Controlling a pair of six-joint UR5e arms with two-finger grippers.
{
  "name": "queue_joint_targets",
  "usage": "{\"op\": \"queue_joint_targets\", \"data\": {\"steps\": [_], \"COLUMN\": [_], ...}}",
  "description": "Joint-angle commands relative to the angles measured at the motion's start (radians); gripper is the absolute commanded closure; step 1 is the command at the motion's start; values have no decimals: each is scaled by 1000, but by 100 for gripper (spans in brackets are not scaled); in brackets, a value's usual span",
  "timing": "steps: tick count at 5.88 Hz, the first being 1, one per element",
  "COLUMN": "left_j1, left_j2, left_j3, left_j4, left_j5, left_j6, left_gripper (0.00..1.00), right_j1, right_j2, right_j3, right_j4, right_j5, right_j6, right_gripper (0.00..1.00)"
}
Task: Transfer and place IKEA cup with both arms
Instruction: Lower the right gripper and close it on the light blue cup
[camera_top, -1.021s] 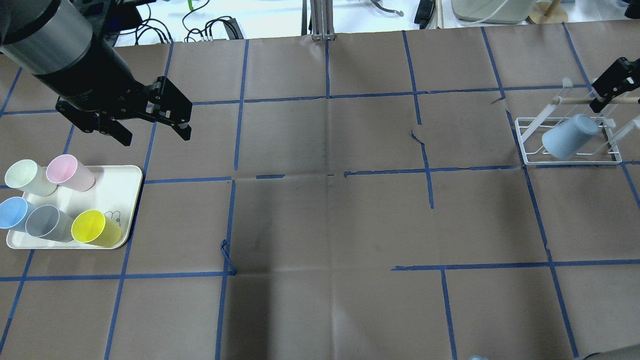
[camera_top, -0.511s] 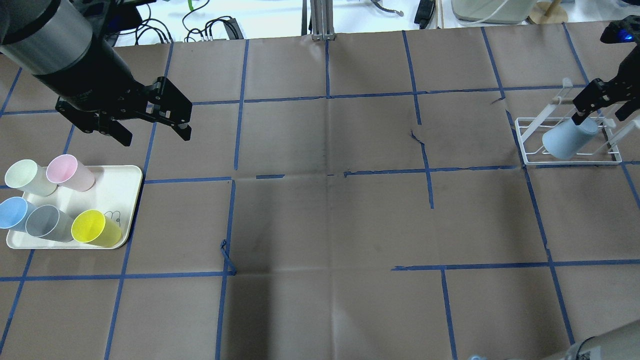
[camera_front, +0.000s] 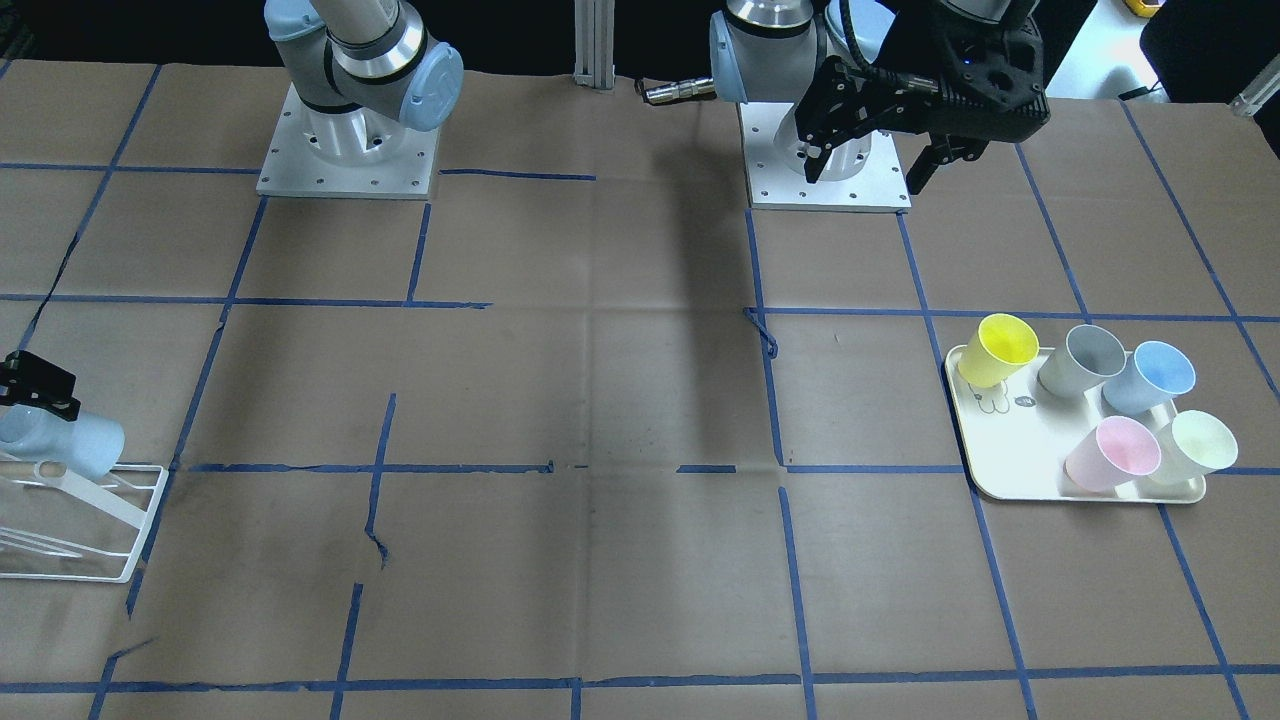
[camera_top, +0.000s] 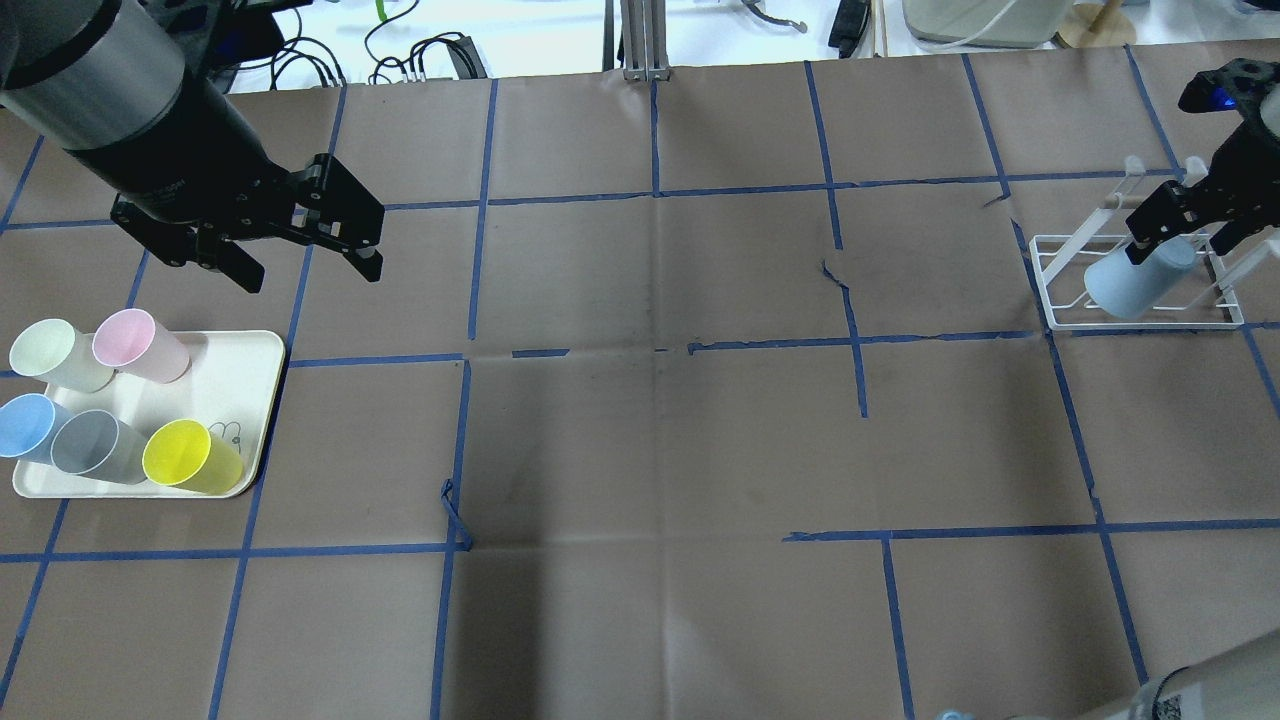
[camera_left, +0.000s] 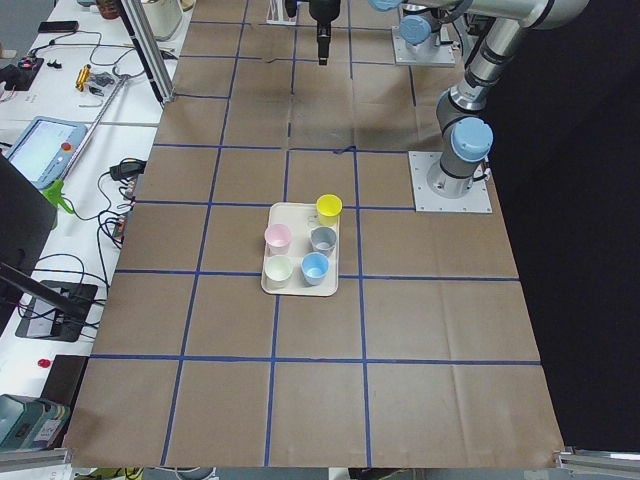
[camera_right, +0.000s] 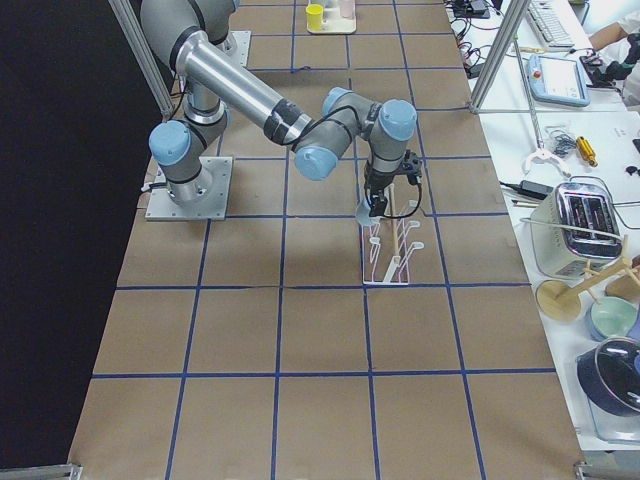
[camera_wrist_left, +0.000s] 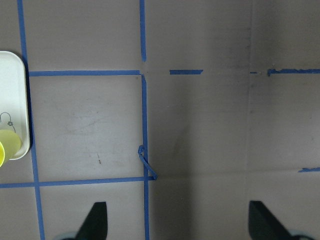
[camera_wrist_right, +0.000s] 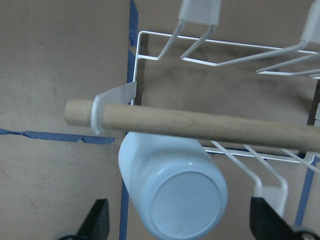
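Leaning on a white wire rack (camera_top: 1140, 327) at the right end of the table (camera_top: 650, 450), the IKEA cup (camera_top: 1130, 285) is tipped over with its bottom pointing up. It is pale blue. In the right wrist view its round bottom faces the camera, and a wooden bar (camera_wrist_right: 200, 125) of the rack runs across just above it.

The right gripper (camera_top: 1180, 248) hangs right over the cup. Its jaws are spread wide. One black finger (camera_wrist_right: 97, 220) is on each side of the cup, and neither one touches it. The cup sits in the gap between them.

The left gripper (camera_top: 310, 275) is far away, on the other side of the table. It floats in the air above the brown paper, near a white tray (camera_top: 235, 360). Its jaws are spread wide too and nothing is in them. In the left wrist view the two finger tips (camera_wrist_left: 95, 220) are well apart, with bare paper, blue tape lines, the edge of the tray and part of the yellow cup in view below.

Five cups stand on the tray. There is a yellow cup (camera_top: 185, 455), a grey cup (camera_top: 95, 445), a second blue cup (camera_top: 25, 425), a pink cup (camera_top: 135, 343) and a pale green cup (camera_top: 50, 352). They all stand with the open end up, close together.
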Motion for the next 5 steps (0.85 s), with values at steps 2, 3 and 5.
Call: {"op": "queue_joint_targets", "data": {"steps": [2, 3, 5], "left_j1": [0, 0, 0], "left_j2": [0, 0, 0], "left_j3": [0, 0, 0], "left_j4": [2, 0, 2], "left_j5": [0, 0, 0], "left_j6": [0, 0, 0], "left_gripper": [2, 2, 2], "right_j1": [0, 0, 0], "right_j2": [1, 1, 7], "right_j3": [26, 28, 29], "right_j4": [-15, -15, -16], "right_j5": [4, 7, 2], "right_j6": [11, 6, 0], "right_gripper": [0, 0, 0]}}
